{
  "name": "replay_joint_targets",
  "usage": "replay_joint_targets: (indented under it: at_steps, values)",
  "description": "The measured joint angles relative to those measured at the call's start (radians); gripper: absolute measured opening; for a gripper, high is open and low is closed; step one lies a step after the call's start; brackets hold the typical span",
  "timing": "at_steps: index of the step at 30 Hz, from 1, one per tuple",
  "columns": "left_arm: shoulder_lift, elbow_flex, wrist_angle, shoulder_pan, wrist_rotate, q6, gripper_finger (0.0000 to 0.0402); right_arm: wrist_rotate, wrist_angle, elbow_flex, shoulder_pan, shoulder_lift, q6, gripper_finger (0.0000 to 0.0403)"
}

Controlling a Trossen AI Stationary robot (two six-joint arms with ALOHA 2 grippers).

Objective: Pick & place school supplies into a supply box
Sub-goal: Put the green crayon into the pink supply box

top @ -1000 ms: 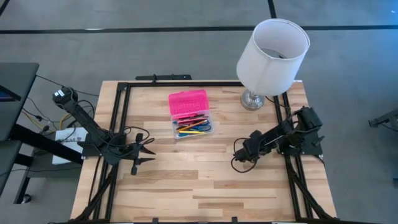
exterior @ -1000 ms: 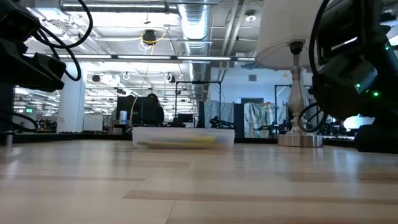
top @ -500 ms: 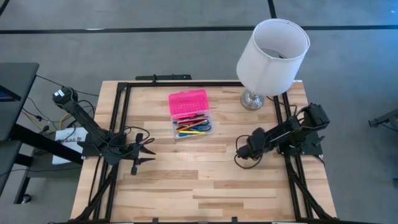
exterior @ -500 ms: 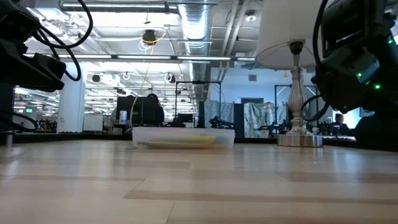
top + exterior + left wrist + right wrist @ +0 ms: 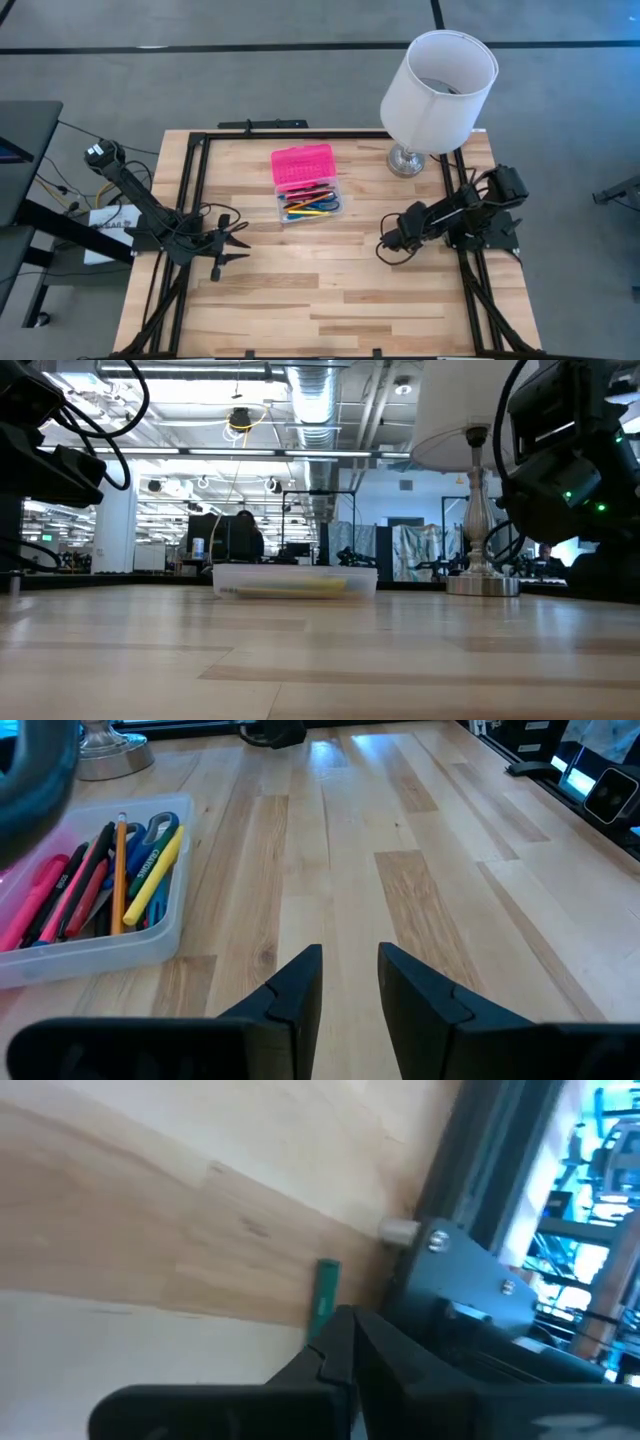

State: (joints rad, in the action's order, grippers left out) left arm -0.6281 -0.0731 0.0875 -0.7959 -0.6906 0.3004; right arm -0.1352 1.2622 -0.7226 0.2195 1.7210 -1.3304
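Note:
The supply box's clear base (image 5: pixel 334 213) sits on the table's far middle, and its pink lid (image 5: pixel 302 166) lies open behind it. The school supplies (image 5: pixel 110 870), pens, markers and pencils, lie inside the base (image 5: pixel 100 945). My left gripper (image 5: pixel 350 970) hovers open and empty left of the box, near the table's left side (image 5: pixel 238 243). My right gripper (image 5: pixel 383 250) is shut above the table right of the box. In the right wrist view a short green piece (image 5: pixel 324 1290) lies on the wood just past the gripper (image 5: pixel 340 1342). My right gripper is shut. The green piece's near end (image 5: pixel 318 1320) disappears behind its fingertips, and I cannot tell whether they touch it.
A white lamp (image 5: pixel 440 85) stands at the far right corner on its metal foot (image 5: pixel 483 585). Black frame rails (image 5: pixel 195 190) run along the table's edges. Bare wood (image 5: pixel 320 290) stretches across the near half. A person sits in the room beyond the box (image 5: pixel 245 532).
My right gripper has drawn back a little toward the table's far right and has shut with nothing seen between its fingers. The box and the supplies have stayed where they were.

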Motion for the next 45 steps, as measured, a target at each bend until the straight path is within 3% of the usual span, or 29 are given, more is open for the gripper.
replay_joint_targets:
  at_steps: [13,19,34,38,45]
  values:
    - [0.0,0.0,-0.002,0.0,0.008,0.008,0.0096,0.006,-0.006,0.008,-0.047,0.0,0.025,0.0]
    - [0.0,0.0,-0.002,0.0,0.028,0.01,0.0096,0.025,-0.013,0.011,-0.058,0.0,0.186,0.0]
    - [0.0,0.0,-0.01,0.0,0.023,0.018,0.0096,0.056,-0.033,0.056,-0.072,0.0,0.356,0.0]
    - [0.0,0.0,-0.01,0.0,0.022,0.018,0.0096,0.085,-0.117,0.078,-0.072,0.0,0.42,0.0]
    - [0.0,0.0,-0.013,0.0,0.021,0.018,0.0096,0.1,-0.126,0.083,-0.069,-0.001,0.381,0.0]
